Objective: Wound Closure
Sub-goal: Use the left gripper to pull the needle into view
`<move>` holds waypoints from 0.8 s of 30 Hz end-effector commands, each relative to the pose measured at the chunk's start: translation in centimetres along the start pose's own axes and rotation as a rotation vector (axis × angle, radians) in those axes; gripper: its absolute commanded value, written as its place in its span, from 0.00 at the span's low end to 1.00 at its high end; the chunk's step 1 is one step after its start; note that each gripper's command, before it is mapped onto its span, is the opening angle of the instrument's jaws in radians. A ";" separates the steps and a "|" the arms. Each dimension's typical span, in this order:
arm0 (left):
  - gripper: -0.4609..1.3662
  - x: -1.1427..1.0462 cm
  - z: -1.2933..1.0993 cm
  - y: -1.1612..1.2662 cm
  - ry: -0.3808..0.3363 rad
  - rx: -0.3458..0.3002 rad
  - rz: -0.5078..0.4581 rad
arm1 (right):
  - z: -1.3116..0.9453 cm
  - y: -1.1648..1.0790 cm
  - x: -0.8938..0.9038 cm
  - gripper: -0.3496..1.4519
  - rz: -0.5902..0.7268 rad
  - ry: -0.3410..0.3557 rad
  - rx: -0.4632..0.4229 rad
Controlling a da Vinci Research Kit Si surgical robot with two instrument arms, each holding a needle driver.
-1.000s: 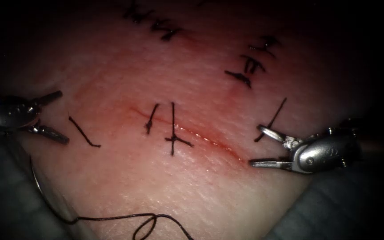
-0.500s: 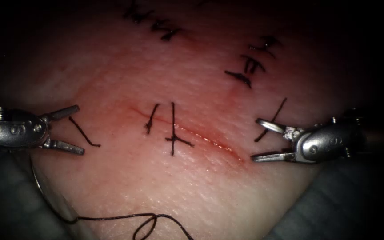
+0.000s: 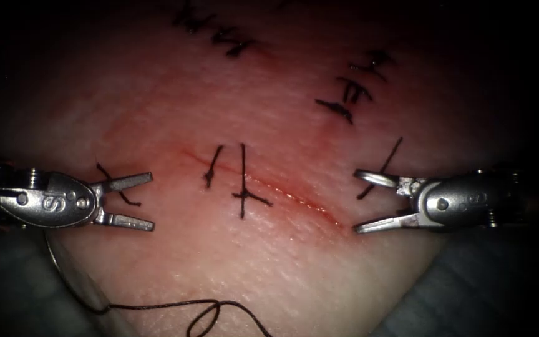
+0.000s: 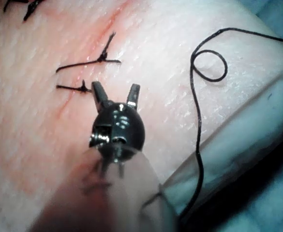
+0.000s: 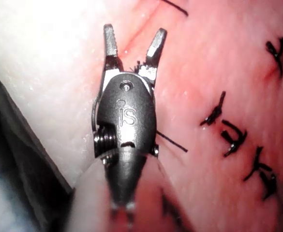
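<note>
Across the tissue [image 3: 269, 262] runs the cut [image 3: 282, 190], a slanted red line crossed near its middle by two dark stitches [image 3: 242, 181] with red fluid [image 3: 301, 201] glistening along its lower-right stretch. On the left of the cut I have the left pincer [image 3: 137, 201] released — its jaws spread wide, grasping nothing — poised over a short cut end of thread [image 3: 112, 181] that lies on the surface. From the left wrist view, that same pincer [image 4: 116, 94] stands parted just beside the stitches [image 4: 90, 62].

On the right of the cut, at its lower-right end, I have the right pincer [image 3: 375, 203] likewise released, jaws apart and empty; another cut end of thread [image 3: 387, 161] passes behind its upper jaw. The right wrist view shows this pincer [image 5: 134, 43] spread over the tissue, holding nothing.

The needle [image 3: 63, 268] lies free at the tissue's lower-left edge, a thin curve in neither pincer; whether its tip is in the tissue I cannot tell. The thread [image 3: 207, 309] trails from it along the lower edge — coiling into a small loop. Older rows of stitches [image 3: 350, 93] mark the upper tissue.
</note>
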State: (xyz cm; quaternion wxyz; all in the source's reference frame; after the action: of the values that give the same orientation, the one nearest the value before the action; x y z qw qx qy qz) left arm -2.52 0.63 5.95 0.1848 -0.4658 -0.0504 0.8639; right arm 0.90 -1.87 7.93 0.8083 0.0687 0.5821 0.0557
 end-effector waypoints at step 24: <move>0.57 0.06 0.06 0.05 -0.005 -0.029 0.004 | 0.12 -0.02 -0.04 0.90 -0.004 -0.003 0.003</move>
State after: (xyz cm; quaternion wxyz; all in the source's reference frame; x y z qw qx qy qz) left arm -2.62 0.60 5.93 0.1784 -0.4658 -0.0652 0.8643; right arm 1.01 -1.91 8.00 0.8094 0.0660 0.5809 0.0553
